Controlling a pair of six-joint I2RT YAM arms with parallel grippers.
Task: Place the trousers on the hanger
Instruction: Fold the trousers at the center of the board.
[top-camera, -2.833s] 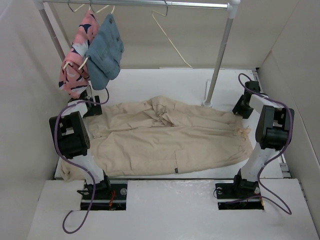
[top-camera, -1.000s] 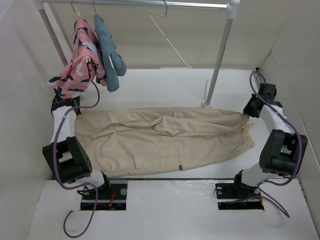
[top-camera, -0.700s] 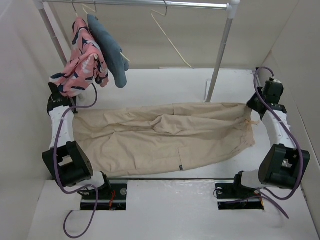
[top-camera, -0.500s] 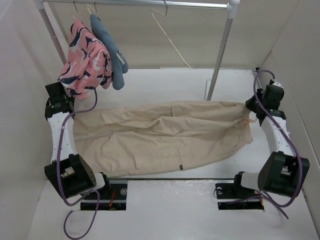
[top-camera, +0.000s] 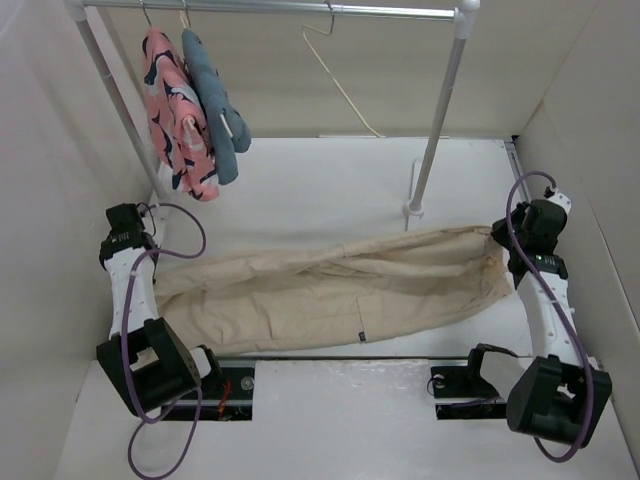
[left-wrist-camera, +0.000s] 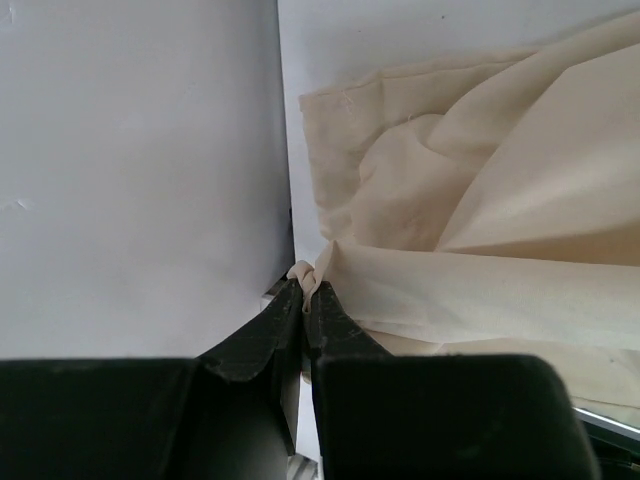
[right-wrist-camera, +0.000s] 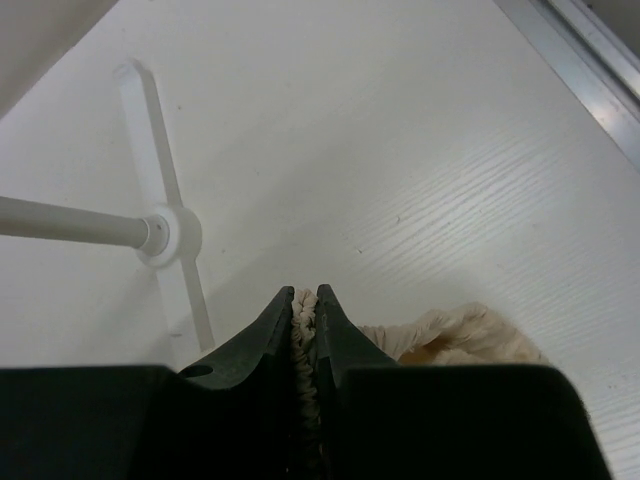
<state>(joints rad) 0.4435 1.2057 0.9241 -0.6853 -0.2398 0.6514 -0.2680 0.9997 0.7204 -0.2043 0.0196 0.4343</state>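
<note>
Trousers (top-camera: 330, 290) held stretched between left hand (left-wrist-camera: 305, 297) (9 o'clock) and right hand (right-wrist-camera: 306, 298) (3 o'clock), both clamped on cloth, probably to straighten them for the hanger (top-camera: 341, 82).

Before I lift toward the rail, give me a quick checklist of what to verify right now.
1. Left tool shut on large beige cotton trousers: ok.
2. Right tool shut on the trousers' other end: ok.
3. Cloth stretched between both tools, not bunched: ok.
4. Thin cream hanger bare, hooked on metal rail: ok.
5. Pink patterned garment and blue-grey garment apart from that hanger: ok.
6. Trousers lifted off white table: cannot tell.
</note>
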